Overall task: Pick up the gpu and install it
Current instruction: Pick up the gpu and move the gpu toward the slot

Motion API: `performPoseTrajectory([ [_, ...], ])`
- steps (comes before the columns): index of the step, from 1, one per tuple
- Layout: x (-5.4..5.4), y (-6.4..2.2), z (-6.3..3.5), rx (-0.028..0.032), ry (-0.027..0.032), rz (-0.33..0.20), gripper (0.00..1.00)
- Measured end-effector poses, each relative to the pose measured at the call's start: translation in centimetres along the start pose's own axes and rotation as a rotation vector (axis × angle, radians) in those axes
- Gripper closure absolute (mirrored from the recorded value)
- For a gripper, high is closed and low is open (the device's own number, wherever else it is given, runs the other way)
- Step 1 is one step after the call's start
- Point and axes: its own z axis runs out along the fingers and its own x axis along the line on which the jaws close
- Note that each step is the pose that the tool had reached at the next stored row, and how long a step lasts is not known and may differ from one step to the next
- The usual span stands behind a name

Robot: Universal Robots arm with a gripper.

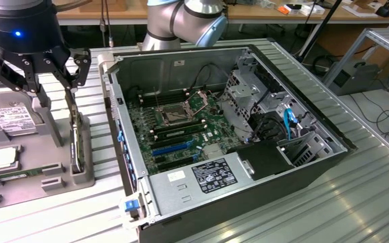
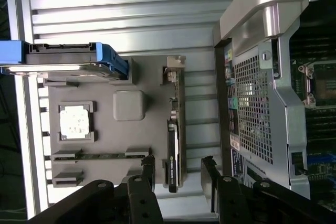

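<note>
Wrist view shows my gripper [image 2: 178, 165], jaws apart, above the gpu [image 2: 173, 140] standing edgewise in the grey holder [image 2: 147, 77]; I'd centre on it evenly and descend straight

Black gpu [image 2: 173, 153], silver bracket [image 2: 174, 71]; black claw [image 1: 56, 93]; grey tray [image 2: 152, 124]; green motherboard [image 1: 181, 126]; blue-framed hard drive [image 2: 68, 59].

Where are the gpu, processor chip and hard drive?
gpu [image 2: 173, 156], wrist view, black edge of the card.
processor chip [image 2: 76, 121], wrist view, middle of its silver top.
hard drive [image 1: 10, 119], exterior view, white label.
</note>
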Motion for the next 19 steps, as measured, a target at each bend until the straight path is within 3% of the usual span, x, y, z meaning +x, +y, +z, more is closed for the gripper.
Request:
performPoseTrajectory([
  [19,0.5,-0.07,0.63,0.0,0.0,0.0,0.52],
])
